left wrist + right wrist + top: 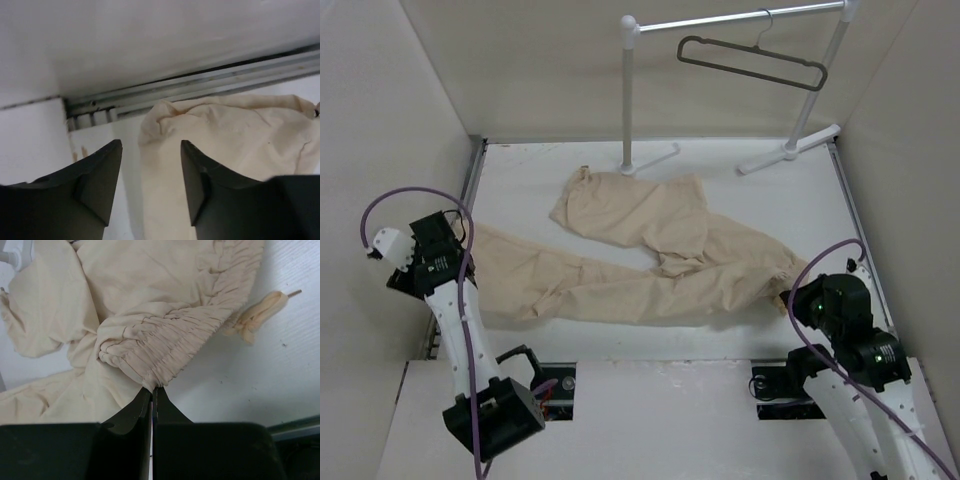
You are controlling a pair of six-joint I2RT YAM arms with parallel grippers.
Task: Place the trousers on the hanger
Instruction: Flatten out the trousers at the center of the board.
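Observation:
The beige trousers (640, 250) lie rumpled on the white table, one leg reaching left and the waist held up to the right. The dark hanger (750, 62) hangs by its hook from the white rail at the back right. My left gripper (150, 150) is open and empty, raised near the leg's end (230, 140) by the left wall; it also shows in the top view (438, 248). My right gripper (152, 389) is shut on the gathered waistband (165, 355) at the trousers' right edge, and shows in the top view (794, 298).
The white garment rail (720, 20) stands at the back on two feet. A metal track (200, 85) runs along the foot of the left wall. The waist drawstring (260, 315) lies loose on the table. Walls enclose the table on three sides.

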